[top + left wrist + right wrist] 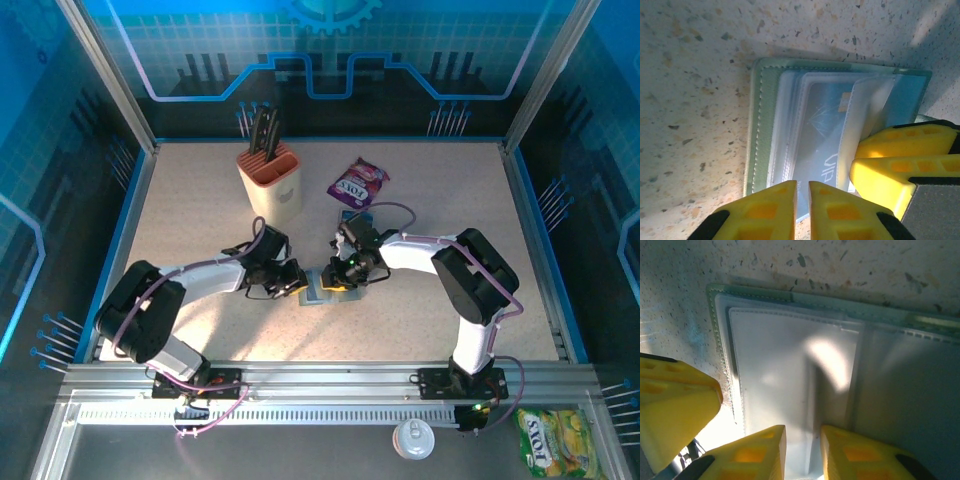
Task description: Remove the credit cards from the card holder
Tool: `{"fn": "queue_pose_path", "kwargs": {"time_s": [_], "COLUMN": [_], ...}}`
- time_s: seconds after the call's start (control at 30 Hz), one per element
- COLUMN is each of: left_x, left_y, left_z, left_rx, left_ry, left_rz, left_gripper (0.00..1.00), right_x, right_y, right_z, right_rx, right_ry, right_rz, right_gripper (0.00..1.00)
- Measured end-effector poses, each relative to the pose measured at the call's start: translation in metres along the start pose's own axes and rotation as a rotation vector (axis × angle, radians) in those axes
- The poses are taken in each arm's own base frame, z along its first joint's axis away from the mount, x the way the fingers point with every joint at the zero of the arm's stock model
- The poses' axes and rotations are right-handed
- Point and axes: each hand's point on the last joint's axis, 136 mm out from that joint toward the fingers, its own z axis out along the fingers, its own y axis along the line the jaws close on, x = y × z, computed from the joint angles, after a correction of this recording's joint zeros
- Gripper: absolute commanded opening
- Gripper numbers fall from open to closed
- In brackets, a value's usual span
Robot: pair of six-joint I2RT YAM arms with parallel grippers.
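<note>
Yellow-fingered and nearest the lens, my left tool point(802, 200) sits at the lower edge of the card holder point(757, 130). Its jaws are drawn almost together, with only a thin slit between them. The bottom edge of the clear sleeves point(787, 135) runs right up to that slit. I cannot tell whether plastic is pinched there or merely lies under the tips.

My right tool point(802, 447) comes in from the opposite side and hangs over the holder's pale inner panel. Its jaws stand a little wider, and a fold of the sleeve leads into the gap. Whether it grips anything I cannot tell either.

The holder lies open and flat on the speckled counter point(690, 100), midway between my two arms, with both tools meeting right over it. A blue credit card point(822, 135) with a small gold chip shows through the sleeves. It is fully seated in its pocket, just beyond my left tips and just beside the right tool's fingers.

I judge this to be a later extraction, at the stage of finding a hold, with no card drawn out of this pocket yet. The next move calls for one tool to pin the holder down. The other must nip the card's edge alone, not the sleeve, and draw it straight along the pocket's mouth. The card is thin and slick, so a careless pull would likely drag the whole holder across the counter.
</note>
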Motion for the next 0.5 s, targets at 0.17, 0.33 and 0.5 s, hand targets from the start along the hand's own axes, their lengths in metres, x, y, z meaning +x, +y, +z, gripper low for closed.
{"fn": "queue_pose_path", "kwargs": {"time_s": [0.17, 0.33, 0.5], "left_x": [0.002, 0.000, -0.002], "left_y": [-0.004, -0.011, -0.015], "left_z": [0.004, 0.007, 0.011], "left_rx": [0.013, 0.030, 0.042], "left_ry": [0.007, 0.009, 0.015], "left_rz": [0.000, -0.002, 0.004], "left_gripper": [0.20, 0.21, 0.21], "right_x": [0.000, 0.000, 0.001], "right_y": [0.000, 0.000, 0.000], "right_z": [0.000, 0.001, 0.001], "right_rx": [-0.003, -0.005, -0.007], "right_ry": [0.001, -0.001, -0.002], "right_rz": [0.002, 0.001, -0.001], "right_gripper": [0.26, 0.26, 0.26]}}
